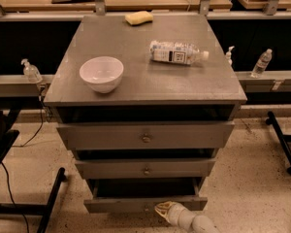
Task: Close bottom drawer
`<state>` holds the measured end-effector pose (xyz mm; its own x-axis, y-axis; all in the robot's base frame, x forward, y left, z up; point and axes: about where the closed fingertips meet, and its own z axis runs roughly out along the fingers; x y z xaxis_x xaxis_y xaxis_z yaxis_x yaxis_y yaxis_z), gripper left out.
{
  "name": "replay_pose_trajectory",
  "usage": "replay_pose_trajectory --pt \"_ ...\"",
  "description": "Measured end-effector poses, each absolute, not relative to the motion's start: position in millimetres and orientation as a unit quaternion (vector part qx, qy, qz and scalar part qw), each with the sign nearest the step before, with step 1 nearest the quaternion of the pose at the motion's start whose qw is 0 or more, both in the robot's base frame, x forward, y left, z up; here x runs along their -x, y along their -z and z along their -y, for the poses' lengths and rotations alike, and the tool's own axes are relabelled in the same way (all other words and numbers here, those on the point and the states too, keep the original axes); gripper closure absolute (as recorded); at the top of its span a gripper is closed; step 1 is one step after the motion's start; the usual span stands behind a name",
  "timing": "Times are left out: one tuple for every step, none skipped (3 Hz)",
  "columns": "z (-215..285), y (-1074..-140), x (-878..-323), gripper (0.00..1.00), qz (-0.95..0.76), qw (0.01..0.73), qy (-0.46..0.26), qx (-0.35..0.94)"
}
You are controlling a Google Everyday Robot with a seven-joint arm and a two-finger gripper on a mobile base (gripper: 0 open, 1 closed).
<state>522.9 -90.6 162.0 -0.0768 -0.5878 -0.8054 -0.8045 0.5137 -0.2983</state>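
In the camera view, the pale cream two-finger gripper (161, 209) sat at the bottom edge, low and right of centre. Its light-coloured arm (196, 223) ran down and right out of view. The gripper's tip lay against or just before the front of the bottom drawer (116, 204), a slim grey flat front that stood pulled out from the cabinet, with its dark interior open above it. Whether the gripper was open or closed could not be told.

Directly above the gripper came the mid-sized grey drawer front (111, 169) with a small round knob, and above that the tallest grey drawer front (102, 136), also knobbed. Both stood slightly out. Higher up, the flat grey cabinet top (145, 89) carried a round white bowl (102, 74) up and to the left of the gripper. A clear plastic bottle (177, 52) lay on its side above it, and a yellow sponge (139, 17) sat at the far edge.

The speckled light floor (252, 178) spread to either side of the gripper. A pump bottle (31, 72) stood on a rail far to the left, and a small clear bottle (261, 62) on a rail to the right. A wooden bench (48, 1) crossed the background.

The lying bottle bore a white label with a dark panel, and its writing could not be read.
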Motion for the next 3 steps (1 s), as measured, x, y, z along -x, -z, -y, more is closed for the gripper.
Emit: replay_pose_trajectory --pt "91.3 -162.8 -526.7 1.0 -0.721 0.486 -0.114 0.48" --pt "91.9 -162.9 -526.5 1.0 -0.721 0.487 -0.115 0.479" --pt "90.3 -165.4 -499.8 1.0 -0.721 0.479 -0.123 0.485"
